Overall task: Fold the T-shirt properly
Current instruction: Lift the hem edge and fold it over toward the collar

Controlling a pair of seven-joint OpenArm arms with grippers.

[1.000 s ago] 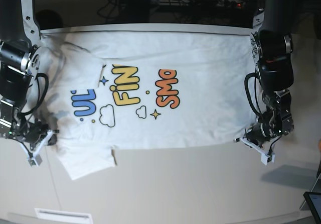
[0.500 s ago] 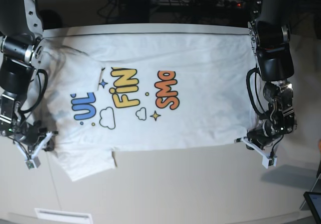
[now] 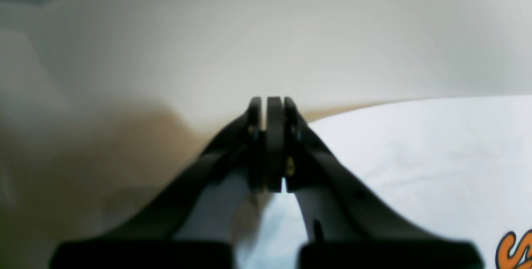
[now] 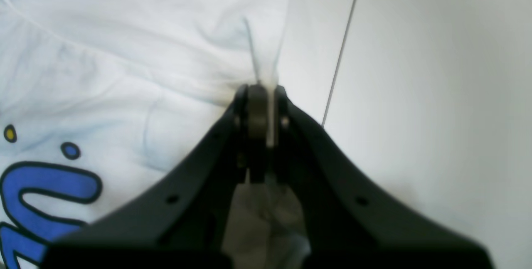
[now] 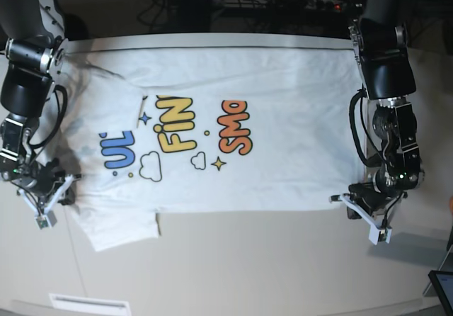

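The white T-shirt (image 5: 212,117) has its far part folded over some of the print and its near edge held up off the table, with blue, yellow and orange letters, clouds and stars. My right gripper (image 5: 67,186) is at the shirt's left edge beside the near sleeve. In the right wrist view it (image 4: 261,90) is shut, with a ridge of the T-shirt (image 4: 124,53) pinched between the pads. My left gripper (image 5: 340,200) is at the shirt's near right hem corner. In the left wrist view it (image 3: 274,102) is shut at the hem of the T-shirt (image 3: 415,156), with white fabric showing beneath the fingers.
The beige table (image 5: 248,273) extends in front of the shirt, with a seam line (image 4: 341,53) running across it. Dark cables and equipment (image 5: 283,1) lie beyond the far edge. A white strip (image 5: 88,304) sits at the near left edge.
Both grippers stay shut at the shirt's edges. The left gripper has shifted a little toward the near edge, the right one slightly outward. The shirt's lower edge has followed them a little.
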